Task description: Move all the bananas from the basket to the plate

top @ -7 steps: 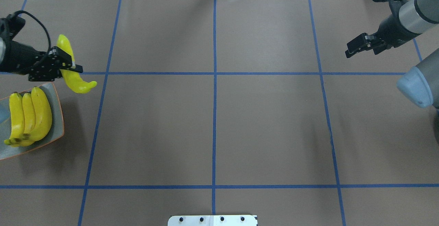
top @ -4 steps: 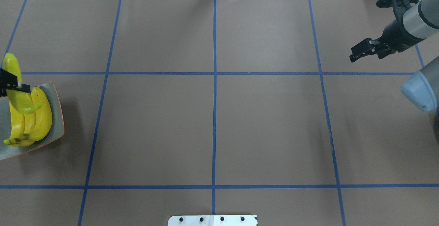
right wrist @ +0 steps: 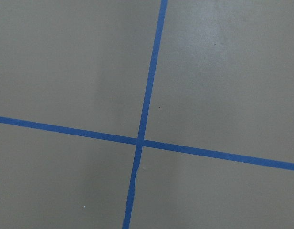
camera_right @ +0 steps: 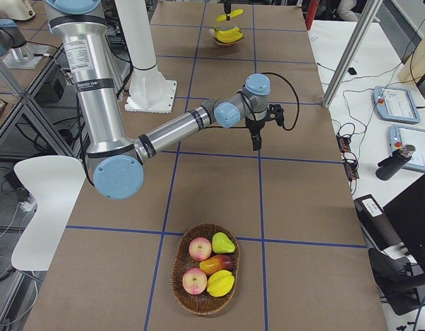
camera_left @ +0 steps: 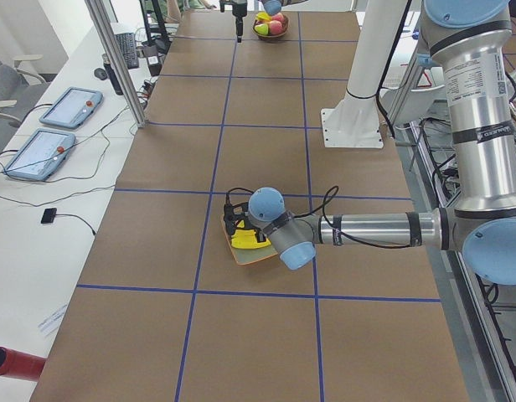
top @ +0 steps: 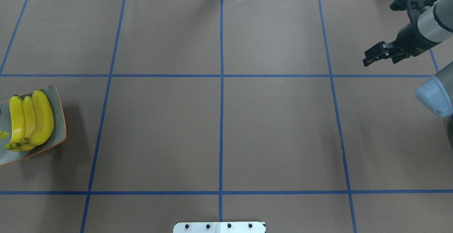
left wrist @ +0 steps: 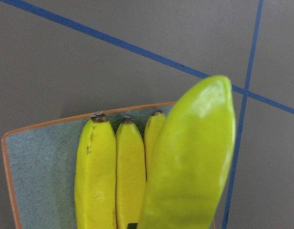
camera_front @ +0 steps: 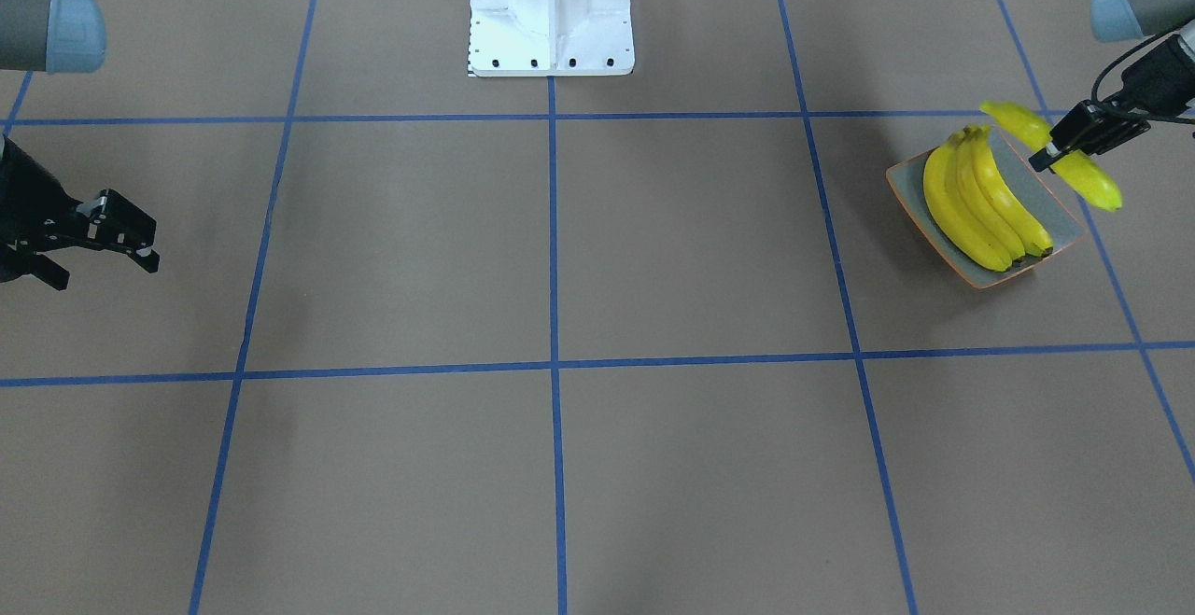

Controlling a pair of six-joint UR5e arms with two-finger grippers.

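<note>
the left gripper (camera_front: 1074, 144) pinches a fourth banana (camera_front: 1094, 184) at its middle, in the air over the plate's edge on the robot's left. the plate (camera_front: 907, 188) below carries three bananas (camera_front: 980, 204) side by side, filling most of it. the right gripper (camera_front: 126, 237) hangs spread and empty, well apart. the basket (camera_right: 181, 276) of other fruit sits at the table's right end.

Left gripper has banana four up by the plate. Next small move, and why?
Probably ease the left gripper straight down without opening. Its held banana hangs in the air over the plate, by the bare strip beside the three bananas lying there. It is not yet resting on anything. Release once it touches.
</note>
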